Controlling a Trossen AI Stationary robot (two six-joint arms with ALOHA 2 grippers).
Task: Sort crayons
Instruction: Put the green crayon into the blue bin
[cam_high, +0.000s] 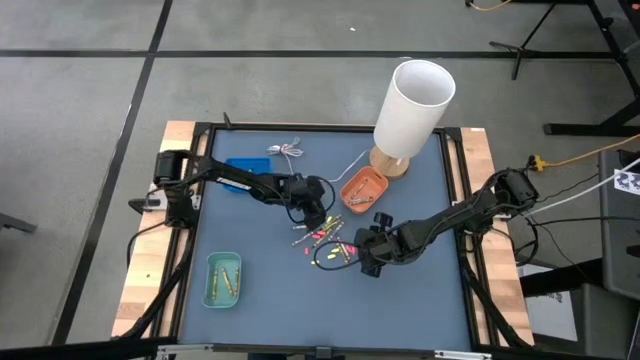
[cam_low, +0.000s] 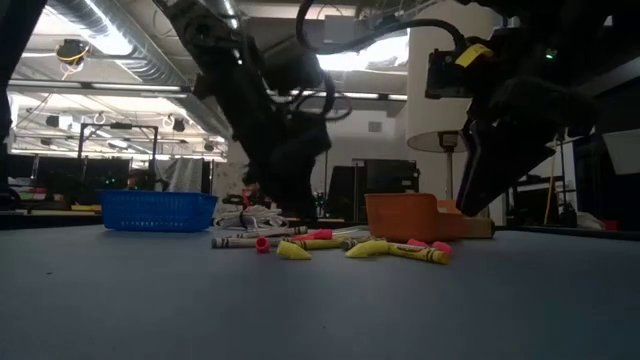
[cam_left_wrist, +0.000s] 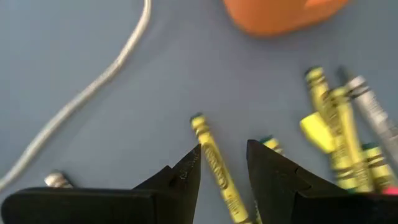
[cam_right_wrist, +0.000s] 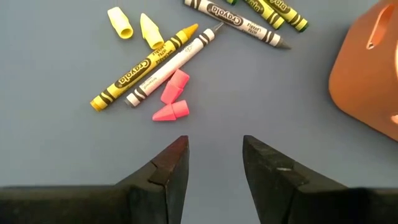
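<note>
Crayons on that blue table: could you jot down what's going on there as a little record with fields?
Crayons: loose cluster mid-table, mostly yellow, some pink bits, a white and a grey one
Orange tray: beside the cluster, near the lamp
Green tray: on the left arm's side, a few crayons inside
Blue basket: far side, by the left arm
Lamp: white shade, wooden base
Left gripper: fingers open, astride a yellow crayon
Right gripper: fingers open, empty, near the pink pieces
</note>
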